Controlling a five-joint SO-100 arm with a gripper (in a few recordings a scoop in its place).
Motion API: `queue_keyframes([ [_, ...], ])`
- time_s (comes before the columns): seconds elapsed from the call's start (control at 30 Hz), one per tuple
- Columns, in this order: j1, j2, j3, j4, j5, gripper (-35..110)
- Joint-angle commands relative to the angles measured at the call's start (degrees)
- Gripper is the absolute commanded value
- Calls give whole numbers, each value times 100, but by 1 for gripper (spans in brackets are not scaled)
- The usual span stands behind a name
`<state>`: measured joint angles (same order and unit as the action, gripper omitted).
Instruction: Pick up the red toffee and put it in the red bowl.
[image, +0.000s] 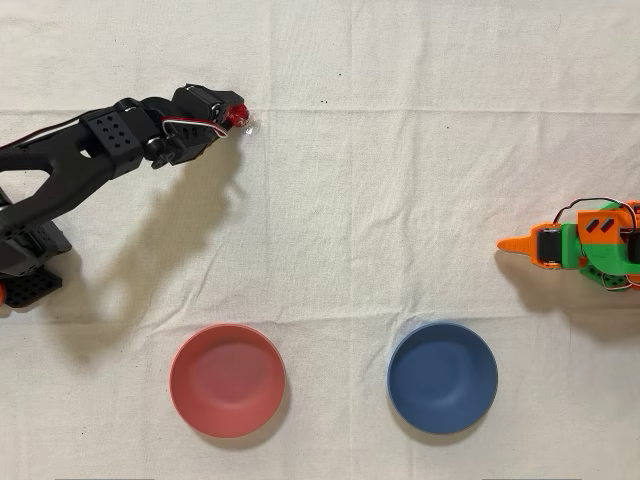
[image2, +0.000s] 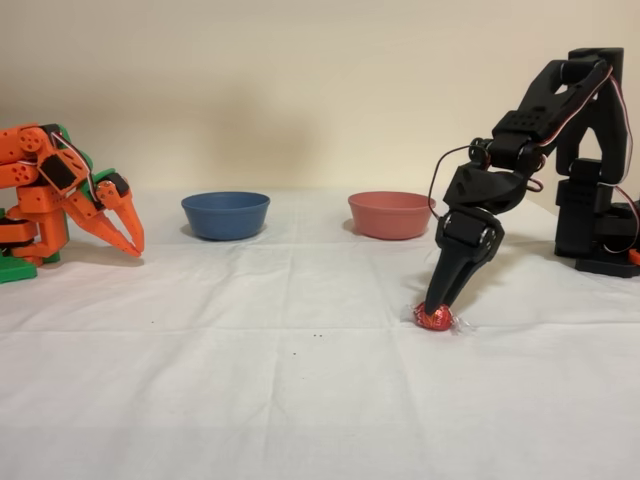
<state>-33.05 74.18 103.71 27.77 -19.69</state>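
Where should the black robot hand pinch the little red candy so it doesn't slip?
Probably on the round red middle of the red toffee, coming straight down from above. It lies flat on the cloth, and its clear twisted ends look too thin and crinkly to hold. The gripper is already there.

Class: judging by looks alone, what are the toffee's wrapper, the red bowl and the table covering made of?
Red toffee: shiny foil, clear crinkly ends.
Red bowl: matte, smooth, probably plastic or coated ceramic.
Table covering: white woven cloth, with creases and visible weave.
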Motion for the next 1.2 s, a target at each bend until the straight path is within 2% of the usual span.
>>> queue_keyframes([
  [0.0,-70,132,-211,-62,-44,8],
  [0.33,-62,325,-62,-9,-26,7],
  [0.67,53,1239,527,264,79,7],
  [1.17,1107,3498,1134,1608,-88,8],
])
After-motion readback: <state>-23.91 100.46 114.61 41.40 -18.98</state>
